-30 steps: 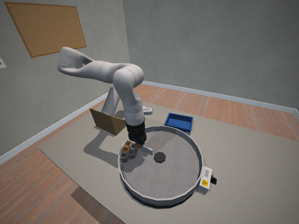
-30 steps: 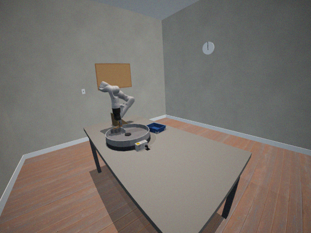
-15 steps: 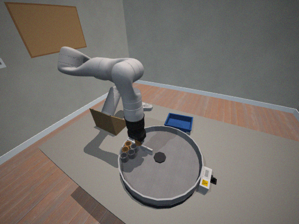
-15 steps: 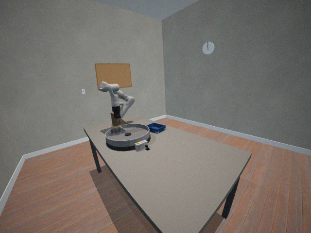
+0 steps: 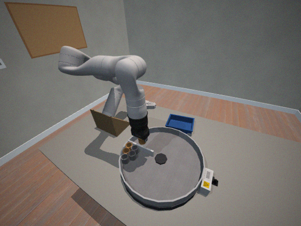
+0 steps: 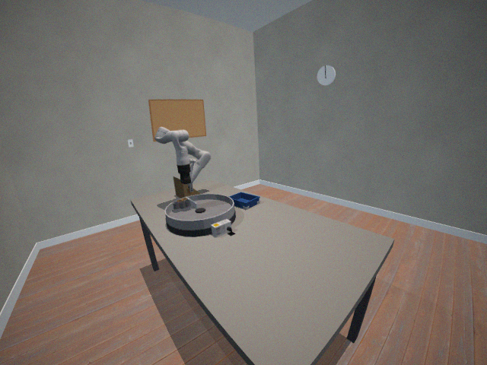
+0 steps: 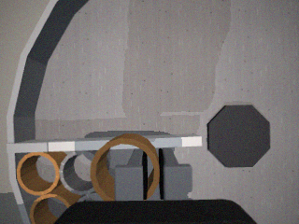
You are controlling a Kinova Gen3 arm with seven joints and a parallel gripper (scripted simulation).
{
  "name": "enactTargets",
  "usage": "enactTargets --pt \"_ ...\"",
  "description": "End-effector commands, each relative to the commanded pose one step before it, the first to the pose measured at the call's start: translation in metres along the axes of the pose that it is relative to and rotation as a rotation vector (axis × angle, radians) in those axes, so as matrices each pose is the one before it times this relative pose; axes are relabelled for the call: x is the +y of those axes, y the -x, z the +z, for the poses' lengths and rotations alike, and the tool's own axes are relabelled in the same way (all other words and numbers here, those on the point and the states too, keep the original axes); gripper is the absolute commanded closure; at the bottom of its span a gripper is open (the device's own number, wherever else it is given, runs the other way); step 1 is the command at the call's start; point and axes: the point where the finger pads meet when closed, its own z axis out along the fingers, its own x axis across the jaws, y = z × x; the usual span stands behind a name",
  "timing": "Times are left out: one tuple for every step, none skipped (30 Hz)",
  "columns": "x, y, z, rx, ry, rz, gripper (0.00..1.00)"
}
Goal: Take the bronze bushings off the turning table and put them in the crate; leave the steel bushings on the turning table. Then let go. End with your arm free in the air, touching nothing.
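No brand name could be read anywhere; the only markings sat on a small white box fixed to the rim of the turning table, well to the right of the gripper and nearer the top camera: a barcode strip and a yellow triangular warning sticker, neither legible. Going left to right from the gripper, a tan cardboard piece leaned behind and to its left, beside the pale, smooth arm. Just below and to the left of the gripper, a tight cluster of short hollow cylinders stood against the table's wall: two bronze bushings and three steel bushings, touching one another. A pale straight bar on the table surface ran beside them, directly beneath the gripper. The gripper itself pointed down and was clamped on a bronze bushing, one finger inside the ring and the other outside its wall, lifted above the matte grey surface. To the right lay a flat dark octagonal hub at the table's centre. Farther right and behind, outside the rim, sat the blue rectangular crate, shallow and open-topped.
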Motion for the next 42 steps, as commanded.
enactTargets --pt "-0.02838 -0.00250 -0.00086 -0.00622 0.00823 -0.02334 1.00" --pt "-0.01104 -0.00179 0.00000 0.00000 -0.00001 -0.00004 1.00" --pt "0.00000 0.00000 0.00000 0.00000 0.00000 0.00000 1.00" --pt "0.00000 0.00000 0.00000 0.00000 0.00000 0.00000 1.00" --pt "0.00000 0.00000 0.00000 0.00000 0.00000 0.00000 1.00" --pt "0.00000 0.00000 0.00000 0.00000 0.00000 0.00000 1.00" --pt "0.00000 0.00000 0.00000 0.00000 0.00000 0.00000 1.00" --pt "0.00000 0.00000 0.00000 0.00000 0.00000 0.00000 1.00" --pt "0.00000 0.00000 0.00000 0.00000 0.00000 0.00000 1.00" --pt "0.00000 0.00000 0.00000 0.00000 0.00000 0.00000 1.00" --pt "0.00000 0.00000 0.00000 0.00000 0.00000 0.00000 1.00" --pt "0.00000 0.00000 0.00000 0.00000 0.00000 0.00000 1.00" --pt "0.00000 0.00000 0.00000 0.00000 0.00000 0.00000 1.00" --pt "0.00000 0.00000 0.00000 0.00000 0.00000 0.00000 1.00" --pt "-0.01100 -0.00176 0.00001 0.00015 -0.00027 0.00017 1.00" --pt "-0.01104 -0.00179 0.00000 0.00000 -0.00001 -0.00004 1.00" --pt "-0.01104 -0.00179 0.00000 0.00000 -0.00001 -0.00004 1.00" --pt "-0.01104 -0.00179 0.00000 0.00000 -0.00001 -0.00004 1.00" --pt "-0.01104 -0.00179 0.00000 0.00000 -0.00001 -0.00004 1.00" --pt "0.00000 0.00000 0.00000 0.00000 0.00000 0.00000 1.00" --pt "0.00000 0.00000 0.00000 0.00000 0.00000 0.00000 1.00" --pt "0.00000 0.00000 0.00000 0.00000 0.00000 0.00000 1.00" --pt "0.00000 0.00000 0.00000 0.00000 0.00000 0.00000 1.00" --pt "0.00000 0.00000 0.00000 0.00000 0.00000 0.00000 1.00" --pt "0.00000 0.00000 0.00000 0.00000 0.00000 0.00000 1.00" --pt "0.00000 0.00000 0.00000 0.00000 0.00000 0.00000 1.00" --pt "0.00000 0.00000 0.00000 0.00000 0.00000 0.00000 1.00" --pt "0.00000 0.00000 0.00000 0.00000 0.00000 0.00000 1.00" --pt "0.00000 0.00000 0.00000 0.00000 0.00000 0.00000 1.00" --pt "0.00000 0.00000 0.00000 0.00000 0.00000 0.00000 1.00" --pt "0.00000 0.00000 0.00000 0.00000 0.00000 0.00000 1.00" --pt "-0.01095 -0.00175 -0.00004 0.00028 -0.00032 0.00032 1.00" --pt "-0.01104 -0.00179 0.00000 0.00000 -0.00001 -0.00004 1.00" --pt "-0.01104 -0.00179 0.00000 0.00000 -0.00001 -0.00004 1.00" --pt "-0.01104 -0.00179 0.00000 0.00000 -0.00001 -0.00004 1.00" --pt "-0.01104 -0.00179 0.00000 0.00000 -0.00001 -0.00004 1.00" --pt "0.00000 0.00000 0.00000 0.00000 0.00000 0.00000 1.00" --pt "0.00000 0.00000 0.00000 0.00000 0.00000 0.00000 1.00" --pt "0.00000 0.00000 0.00000 0.00000 0.00000 0.00000 1.00" --pt "0.00000 0.00000 0.00000 0.00000 0.00000 0.00000 1.00" --pt "0.00000 0.00000 0.00000 0.00000 0.00000 0.00000 1.00" --pt "0.00000 0.00000 0.00000 0.00000 0.00000 0.00000 1.00"
